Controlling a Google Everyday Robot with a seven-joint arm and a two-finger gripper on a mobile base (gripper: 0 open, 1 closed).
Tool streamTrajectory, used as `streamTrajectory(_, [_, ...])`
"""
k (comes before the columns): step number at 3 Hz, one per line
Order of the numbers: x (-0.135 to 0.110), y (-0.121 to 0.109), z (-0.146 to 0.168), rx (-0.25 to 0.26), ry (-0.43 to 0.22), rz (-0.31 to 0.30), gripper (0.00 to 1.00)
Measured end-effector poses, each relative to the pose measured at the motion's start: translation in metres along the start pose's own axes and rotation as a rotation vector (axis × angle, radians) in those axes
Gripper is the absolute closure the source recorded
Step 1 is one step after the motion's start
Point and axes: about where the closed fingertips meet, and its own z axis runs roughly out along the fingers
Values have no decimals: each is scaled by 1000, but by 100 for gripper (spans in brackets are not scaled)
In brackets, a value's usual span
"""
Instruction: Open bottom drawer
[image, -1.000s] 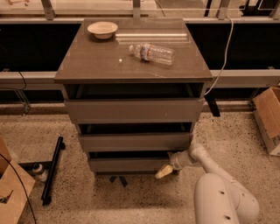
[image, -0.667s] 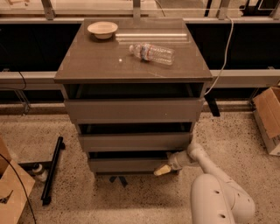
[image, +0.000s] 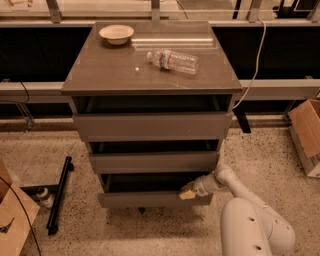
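Note:
The bottom drawer (image: 150, 199) is the lowest of three in the grey-brown cabinet (image: 150, 75). It stands partly pulled out, with a dark gap above its flat front panel. My gripper (image: 188, 193) is at the right end of that front panel's top edge, touching it. My white arm (image: 250, 220) reaches in from the lower right. The two drawers above, the top drawer (image: 152, 126) and the middle drawer (image: 152, 162), also sit slightly out.
A white bowl (image: 116, 34) and a lying plastic bottle (image: 173, 60) rest on the cabinet top. A cardboard box (image: 306, 135) stands at the right, another box (image: 12, 220) at the lower left, and a black bar (image: 59, 195) lies on the speckled floor.
The bottom drawer's front has slid a little further out toward me. My gripper stays on its right top edge, and my arm has drawn back with it.

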Motion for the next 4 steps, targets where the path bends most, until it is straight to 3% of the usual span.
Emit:
streamTrajectory(1, [0,0,0,0,0,0,100])
streamTrajectory(2, [0,0,0,0,0,0,88])
streamTrajectory(4, [5,3,7,-14,37,9,42])
